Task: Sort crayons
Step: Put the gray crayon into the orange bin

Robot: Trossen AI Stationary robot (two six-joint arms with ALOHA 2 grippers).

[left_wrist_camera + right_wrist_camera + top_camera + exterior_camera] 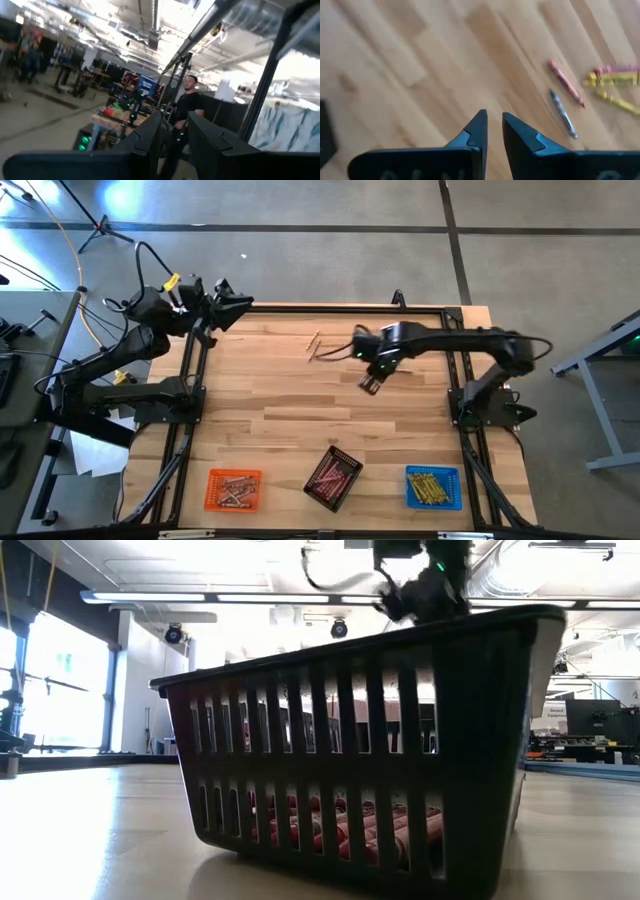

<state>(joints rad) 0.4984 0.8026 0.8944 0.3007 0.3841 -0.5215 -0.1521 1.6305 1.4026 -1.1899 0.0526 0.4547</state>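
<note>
Several loose crayons (325,350) lie flat on the wooden table (280,420) at its far middle. In the right wrist view they are a red one (565,82), a grey one (563,114), yellow ones (615,79) and a pink one (619,67). My right gripper (368,385) (494,122) hovers over bare wood a little to the near right of them, fingers part open and empty. My left gripper (240,304) (173,125) is raised at the table's far left corner, part open and empty, pointing out into the room.
Three small trays stand along the near edge: an orange one (233,488) with brownish-grey crayons, a black one (333,476) (350,740) with red crayons, and a blue one (433,487) with yellow crayons. Bare wood lies between them and the loose crayons. A person (187,107) stands beyond the table.
</note>
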